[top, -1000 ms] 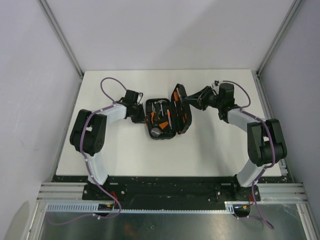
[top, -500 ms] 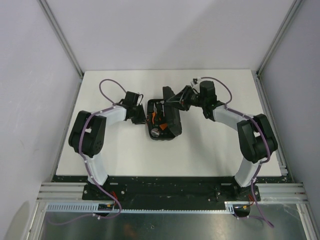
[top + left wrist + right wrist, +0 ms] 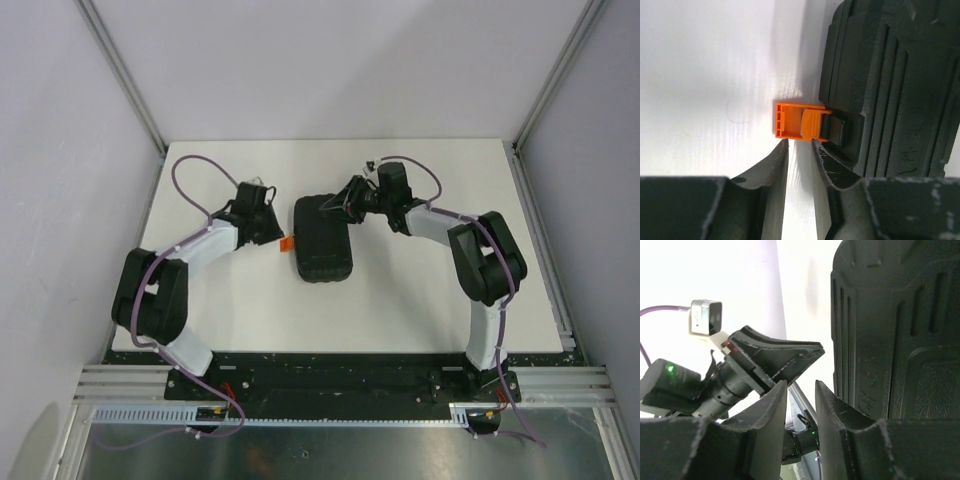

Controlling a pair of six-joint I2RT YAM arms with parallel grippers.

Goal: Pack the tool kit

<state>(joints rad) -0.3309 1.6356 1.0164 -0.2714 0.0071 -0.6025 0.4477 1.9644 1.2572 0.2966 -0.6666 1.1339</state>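
White table (image 3: pixel 420 290): tool kit (image 3: pixel 322 240) now closed, formerly open

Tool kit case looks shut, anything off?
Lid is down on the tool kit case, but its orange latch juts flat out of the case's left side onto the table, not snapped over. The left gripper sits just short of it, jaws slightly apart. Nothing else stands out.

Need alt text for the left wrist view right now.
A closed black case fills the right side, its orange latch sticking out sideways over the white table. The left gripper points at the latch, jaws slightly apart and empty.
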